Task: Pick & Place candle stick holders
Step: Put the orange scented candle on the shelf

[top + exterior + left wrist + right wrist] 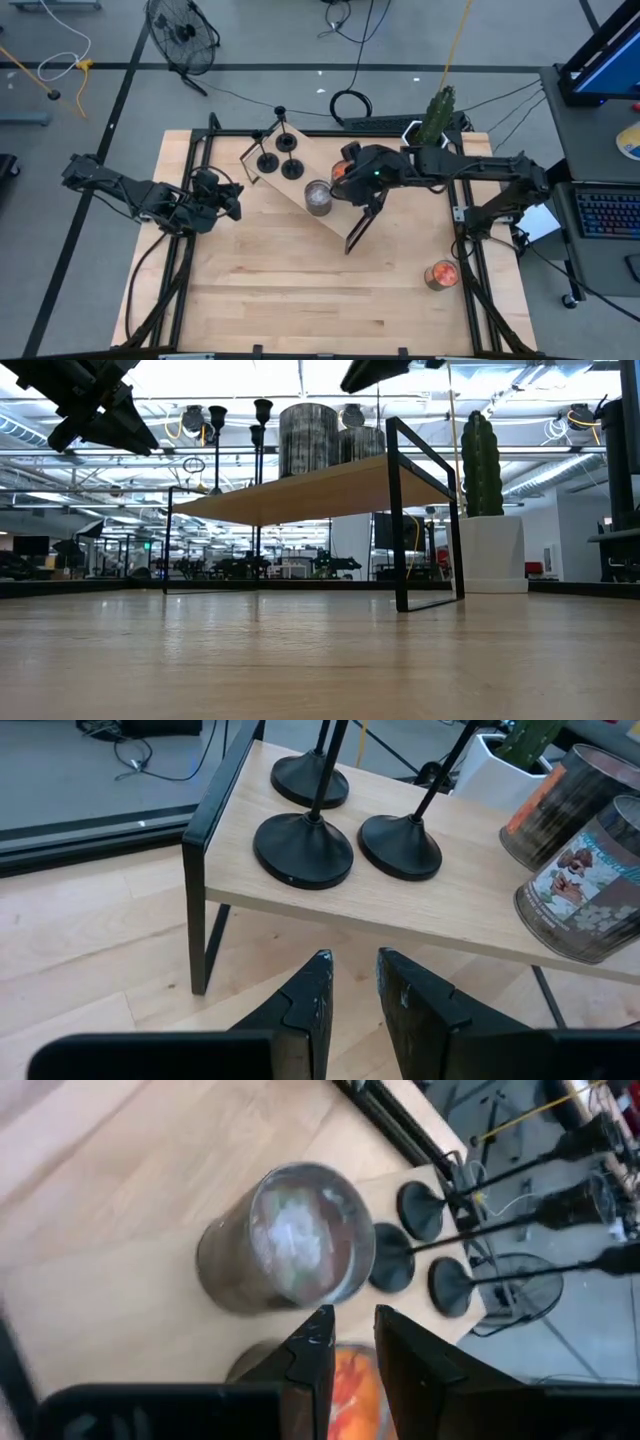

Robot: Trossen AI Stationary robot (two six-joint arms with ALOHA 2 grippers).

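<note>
Three black candle stick holders (280, 160) stand on their disc bases at the far-left end of the wooden shelf (300, 200), which lies slantwise across the table's middle. They also show in the left wrist view (303, 848) and the right wrist view (392, 1270). My left gripper (232, 200) hovers left of the shelf; its fingers (352, 985) are partly open and empty, pointing at the holders. My right gripper (348, 182) hovers above two jars on the shelf; it is partly open and empty (352, 1342).
A grey jar (318, 197) and an orange jar (343, 172) stand on the shelf next to the holders. Another orange jar (441, 274) stands on the table at the near right. A cactus in a white pot (437, 115) stands at the far right edge.
</note>
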